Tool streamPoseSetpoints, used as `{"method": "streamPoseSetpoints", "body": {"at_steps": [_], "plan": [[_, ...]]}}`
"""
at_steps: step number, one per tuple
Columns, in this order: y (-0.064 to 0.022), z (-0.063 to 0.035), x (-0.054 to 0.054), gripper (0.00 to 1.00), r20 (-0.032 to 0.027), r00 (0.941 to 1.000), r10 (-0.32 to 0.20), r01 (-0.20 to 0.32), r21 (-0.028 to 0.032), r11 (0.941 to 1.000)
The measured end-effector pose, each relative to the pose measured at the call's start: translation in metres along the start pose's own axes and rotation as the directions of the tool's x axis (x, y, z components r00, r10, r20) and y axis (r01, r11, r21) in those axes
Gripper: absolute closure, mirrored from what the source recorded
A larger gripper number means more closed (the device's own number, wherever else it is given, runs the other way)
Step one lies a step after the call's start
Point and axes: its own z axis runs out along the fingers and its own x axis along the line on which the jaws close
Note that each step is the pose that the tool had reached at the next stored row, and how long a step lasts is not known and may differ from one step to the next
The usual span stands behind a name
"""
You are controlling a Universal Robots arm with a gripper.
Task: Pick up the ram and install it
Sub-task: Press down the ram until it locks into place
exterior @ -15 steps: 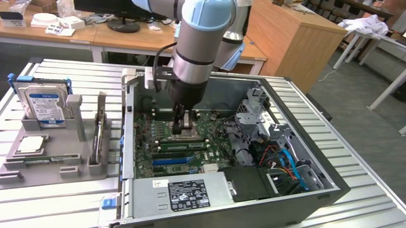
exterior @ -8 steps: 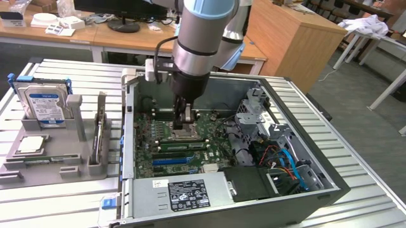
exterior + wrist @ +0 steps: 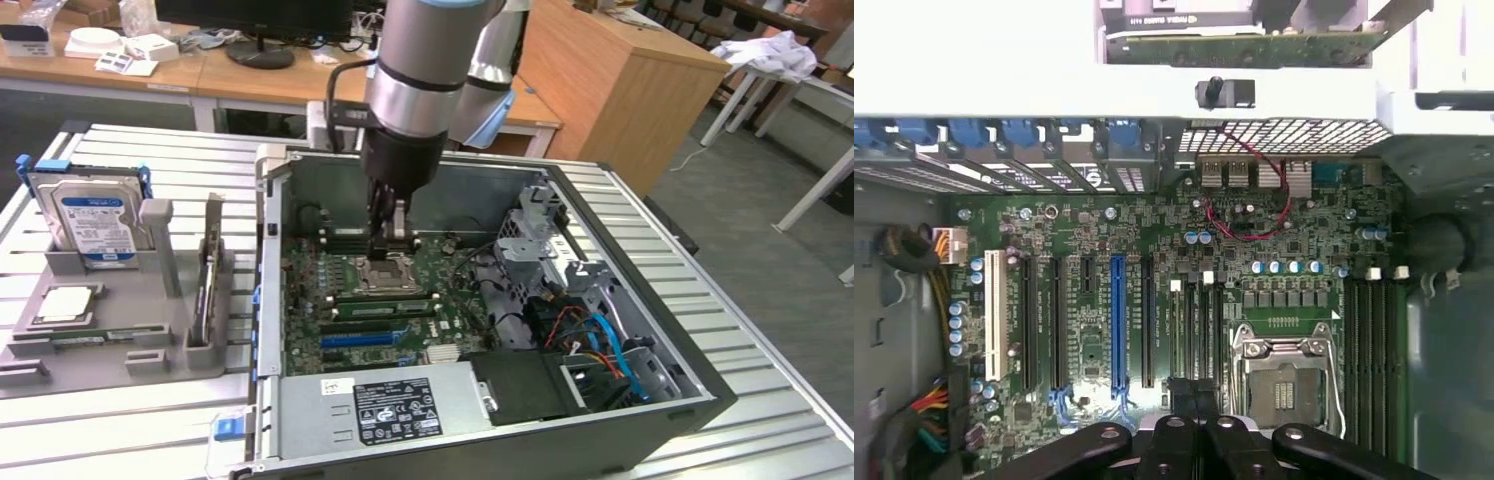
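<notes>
The ram (image 3: 91, 339), a thin green stick, lies flat in a groove of the grey fixture (image 3: 107, 365) at the exterior view's left, outside the open PC case (image 3: 667, 330). My gripper (image 3: 391, 243) hangs inside the case, low over the motherboard (image 3: 454, 290) and just above the CPU socket (image 3: 388, 271). In the wrist view my gripper (image 3: 1194, 398) has its dark fingers drawn together, and I see nothing between them. They hover over the black memory slots (image 3: 1194, 335) with white clips, beside the CPU socket (image 3: 1284, 385).
A hard drive (image 3: 91, 215), a CPU chip (image 3: 64, 303) and an upright card (image 3: 207, 290) stand in the fixture. Inside the case are the power supply (image 3: 394, 408), a drive cage (image 3: 541, 240) and cables (image 3: 601, 340). A long blue slot (image 3: 1117, 320) lies beside the memory slots.
</notes>
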Motion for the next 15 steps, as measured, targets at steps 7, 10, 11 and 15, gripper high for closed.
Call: {"method": "streamPoseSetpoints", "body": {"at_steps": [7,10,11,15], "plan": [[0.0004,-0.0187,-0.001,0.89,0.0000,1.0000,0.000,0.000,0.0000,1.0000],[0.0005,-0.0260,-0.001,0.89,-0.0001,1.0000,0.000,0.000,0.0000,1.0000],[0.0006,-0.0282,-0.001,0.89,0.0000,1.0000,0.000,0.000,0.0000,1.0000],[0.0007,-0.0361,-0.001,0.89,0.0000,1.0000,0.000,0.000,0.0000,1.0000]]}}
